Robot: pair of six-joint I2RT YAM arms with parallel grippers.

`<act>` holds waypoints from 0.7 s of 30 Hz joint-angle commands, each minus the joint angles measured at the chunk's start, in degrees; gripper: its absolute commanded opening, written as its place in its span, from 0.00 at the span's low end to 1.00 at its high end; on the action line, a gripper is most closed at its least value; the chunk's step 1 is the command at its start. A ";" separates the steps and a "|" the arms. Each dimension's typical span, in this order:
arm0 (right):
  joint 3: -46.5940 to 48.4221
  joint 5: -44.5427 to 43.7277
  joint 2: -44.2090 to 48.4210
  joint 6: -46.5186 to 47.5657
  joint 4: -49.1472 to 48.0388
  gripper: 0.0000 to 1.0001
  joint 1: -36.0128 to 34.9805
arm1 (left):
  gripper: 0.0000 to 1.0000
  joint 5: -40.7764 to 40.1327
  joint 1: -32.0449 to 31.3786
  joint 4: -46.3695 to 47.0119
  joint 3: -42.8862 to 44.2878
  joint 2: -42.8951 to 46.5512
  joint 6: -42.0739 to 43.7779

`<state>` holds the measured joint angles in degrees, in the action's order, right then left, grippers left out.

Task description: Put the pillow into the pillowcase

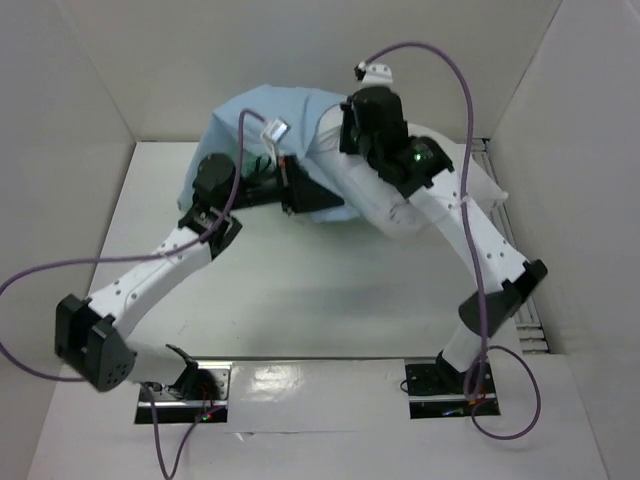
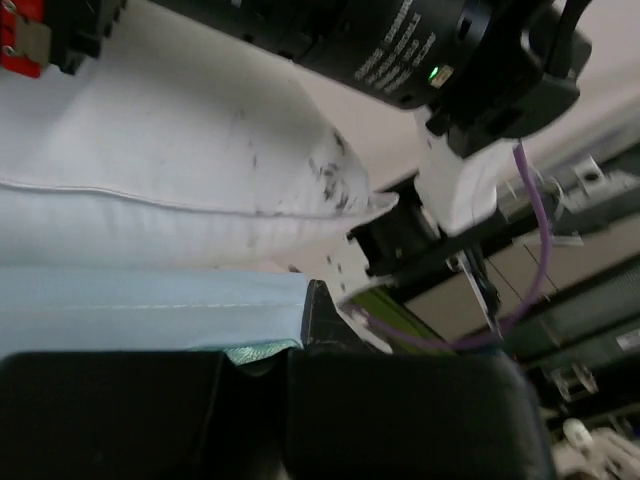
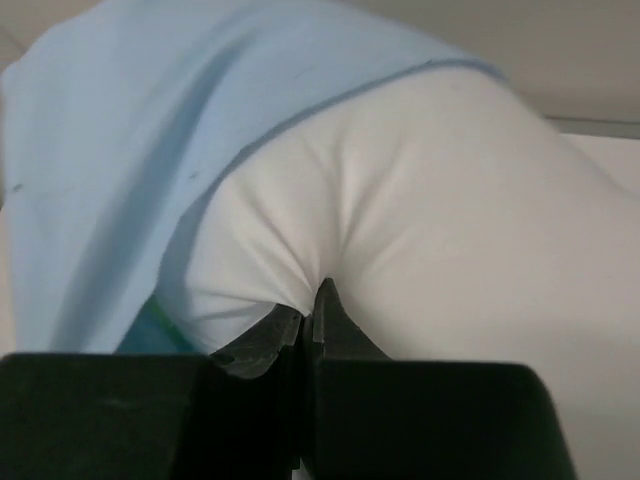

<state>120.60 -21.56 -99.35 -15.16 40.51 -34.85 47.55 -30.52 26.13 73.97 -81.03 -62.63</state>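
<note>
The pillow (image 1: 372, 203) lies at upper centre of the top view, partly inside the blue case (image 1: 245, 115). The right gripper (image 3: 308, 312) is closed, pinching pillow fabric. The left gripper (image 2: 262, 362) looks clamped on the case hem. On pushing, that thin pinch may slip, or the hem may pull free.

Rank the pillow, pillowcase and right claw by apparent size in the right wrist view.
1. pillow
2. pillowcase, only slightly smaller
3. right claw, smallest, though nearness to the camera enlarges it
</note>
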 commanded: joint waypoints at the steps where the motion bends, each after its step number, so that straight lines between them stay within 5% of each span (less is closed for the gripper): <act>1: -12.71 -4.71 7.13 -3.55 -11.41 0.00 -8.11 | 0.00 2.99 -2.25 9.36 -17.19 7.01 -6.17; 5: -38.26 -0.16 9.79 -12.42 -14.91 0.00 -12.34 | 0.00 0.19 -3.31 6.16 -33.79 18.87 -6.55; 7: -41.40 0.99 10.58 -13.93 -15.81 0.00 -13.75 | 0.02 -2.71 -3.84 -10.10 -35.56 26.34 0.46; 9: -41.93 1.69 10.58 -14.55 -15.81 0.00 -14.28 | 0.32 -9.36 -3.84 -23.87 -33.38 29.87 5.65; 10: -41.93 3.53 10.06 -13.68 -15.81 0.00 -14.28 | 0.74 -11.32 -3.84 -33.85 -32.15 32.06 9.94; 11: -41.24 4.59 9.44 -13.06 -15.29 0.00 -14.28 | 0.89 -13.17 -3.84 -37.87 -29.44 32.86 11.46; 13: -37.99 5.21 8.66 -11.40 -12.05 0.19 -14.80 | 1.00 -17.22 -2.70 -43.42 -26.35 33.40 16.02; 15: -34.22 5.21 8.12 -10.86 -7.93 0.41 -16.12 | 0.96 -21.42 -2.18 -50.08 -20.75 32.88 18.67; 16: -33.33 5.21 8.64 -10.16 -7.03 0.63 -16.13 | 0.87 -23.10 -2.17 -51.86 -18.80 32.35 21.30; 17: -32.80 4.52 10.04 -10.15 -6.42 0.70 -16.91 | 0.74 -24.86 -2.17 -53.01 -17.21 31.73 22.45; 18: -32.18 4.51 10.84 -10.15 -4.67 0.76 -16.92 | 0.44 -26.96 -1.65 -54.24 -14.07 29.73 23.42; 21: -31.39 2.67 14.61 -11.47 -0.20 0.89 -17.44 | 0.27 -36.10 -1.64 -59.87 -8.09 24.63 27.29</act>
<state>86.43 -16.27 -90.00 -25.93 34.68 -51.46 21.85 -32.62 -24.88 60.95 -52.58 -42.11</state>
